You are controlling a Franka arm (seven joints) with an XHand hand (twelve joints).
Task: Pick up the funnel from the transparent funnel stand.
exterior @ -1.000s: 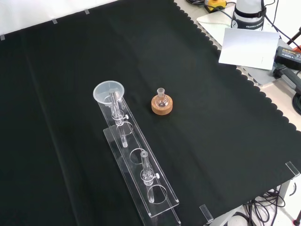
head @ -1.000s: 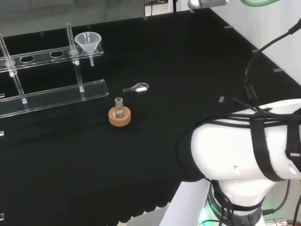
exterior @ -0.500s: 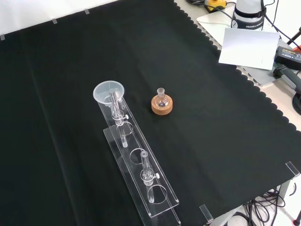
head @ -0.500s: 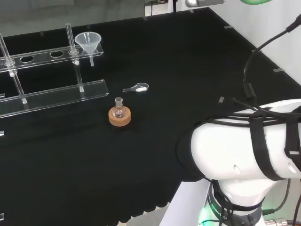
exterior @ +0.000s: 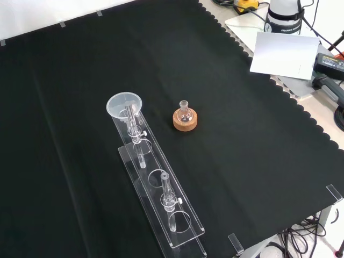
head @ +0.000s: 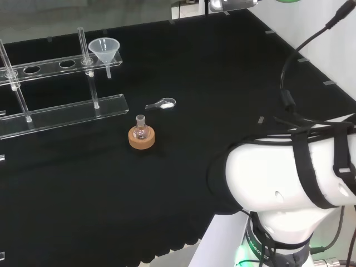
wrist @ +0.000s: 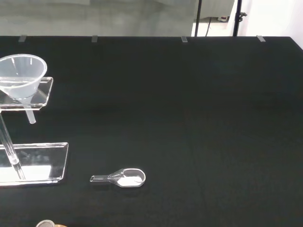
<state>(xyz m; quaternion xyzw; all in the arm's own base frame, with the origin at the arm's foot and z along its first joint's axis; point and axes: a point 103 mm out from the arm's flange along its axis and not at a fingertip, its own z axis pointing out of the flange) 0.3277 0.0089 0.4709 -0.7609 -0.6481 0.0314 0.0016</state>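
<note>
From my station I see the clear cone-shaped plastic funnel (head: 104, 50) sitting in the end hole of the transparent acrylic funnel stand (head: 61, 105), its stem hanging down through the upper shelf; in the front view that is the stand's far end (exterior: 124, 106). Just beside the stand on the black cloth (head: 211, 83) are a small round glass flask (head: 141, 130) upright on a cork ring (head: 142, 139) and a small clear scoop holding white powder (wrist: 124, 178). I cannot tell the hand's state.

place: lab | signs: funnel stand (head: 61, 83); flask (head: 141, 130); black-clothed bench (head: 211, 83)
</note>
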